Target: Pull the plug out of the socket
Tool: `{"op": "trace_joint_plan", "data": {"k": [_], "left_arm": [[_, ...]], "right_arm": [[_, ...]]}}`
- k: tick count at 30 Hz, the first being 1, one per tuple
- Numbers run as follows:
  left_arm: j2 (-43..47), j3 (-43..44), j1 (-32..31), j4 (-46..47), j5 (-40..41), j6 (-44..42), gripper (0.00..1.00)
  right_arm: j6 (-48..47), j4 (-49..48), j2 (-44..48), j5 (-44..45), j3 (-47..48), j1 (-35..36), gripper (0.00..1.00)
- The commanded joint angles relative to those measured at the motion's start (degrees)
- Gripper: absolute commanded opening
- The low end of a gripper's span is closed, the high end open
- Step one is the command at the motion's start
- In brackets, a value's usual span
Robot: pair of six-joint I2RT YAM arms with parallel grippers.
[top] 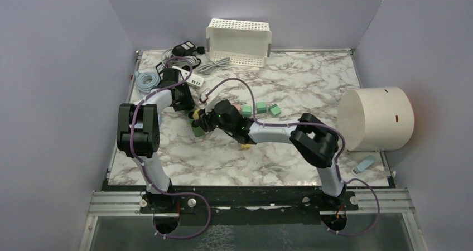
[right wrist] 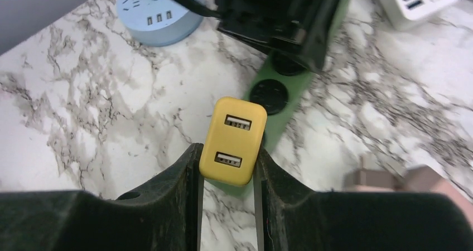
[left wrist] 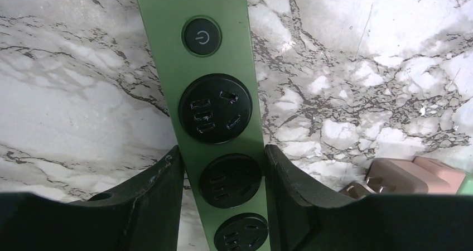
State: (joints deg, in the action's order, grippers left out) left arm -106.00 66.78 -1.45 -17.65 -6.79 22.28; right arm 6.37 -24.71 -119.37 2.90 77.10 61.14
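Note:
A green power strip [left wrist: 167,39] with round black sockets lies on the marble table; it also shows in the top view [top: 197,131]. My left gripper [left wrist: 223,153] is shut on the strip, one finger against each long side, at the middle socket. A yellow two-port USB plug [right wrist: 234,131] stands over the strip's end [right wrist: 279,89]; its prongs are hidden. My right gripper [right wrist: 227,150] is shut on the plug, with the fingers [right wrist: 189,173] pressing its two sides. In the top view both grippers meet left of centre, the left gripper [top: 181,99] behind the right gripper [top: 202,120].
A round blue socket hub [right wrist: 162,17] and a white power strip [right wrist: 415,0] lie beyond the green strip. Pink adapters [left wrist: 413,175] sit to its right. A white basket [top: 239,42], cables, green blocks [top: 268,109] and a white cylinder [top: 376,119] are on the table.

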Motion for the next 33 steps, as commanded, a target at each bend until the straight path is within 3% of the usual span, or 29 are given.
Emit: {"op": "trace_joint_plan", "data": {"k": [1,5,9,15,20,21,23,25,29,33], "left_arm": [[-5.78,-1.08,0.89,-3.15,4.61,-3.48,0.00],[-6.48,2.23,1.93,-4.16,4.97,-5.00,0.00],[-8.19,7.15,3.02,-5.51,4.68,-6.33,0.00],[-13.07,17.78,3.21,-6.83,4.66,-6.81,0.00],[-15.54,23.12,3.43,-7.77,3.00,-6.83,0.02],[-15.39,23.43,3.51,-7.88,2.41,-7.01,0.12],[-14.65,23.29,3.56,-7.93,2.01,-7.15,0.42],[-13.10,22.53,3.65,-7.99,1.91,-7.25,0.61],[-8.27,19.98,3.77,-7.92,2.47,-7.47,0.88],[-2.76,18.84,4.53,-8.14,1.11,-7.78,0.98]], "right_arm": [[8.77,-5.14,9.29,-9.20,-7.29,-4.10,0.01],[15.65,-5.83,15.58,-24.99,-18.02,-13.26,0.01],[15.46,1.10,21.96,-32.38,-24.89,-19.83,0.01],[15.52,7.61,32.48,-31.10,-36.47,-26.00,0.01],[15.95,16.32,32.56,-27.28,-38.54,-26.33,0.09],[15.82,18.27,32.74,-25.82,-38.12,-26.43,0.12],[16.23,19.92,32.78,-23.25,-38.05,-26.60,0.24],[16.31,22.88,31.12,-21.93,-36.78,-26.81,0.35],[15.62,26.45,25.84,-22.52,-33.44,-27.09,0.50],[14.78,27.12,22.67,-24.61,-31.53,-27.21,0.54]]}}
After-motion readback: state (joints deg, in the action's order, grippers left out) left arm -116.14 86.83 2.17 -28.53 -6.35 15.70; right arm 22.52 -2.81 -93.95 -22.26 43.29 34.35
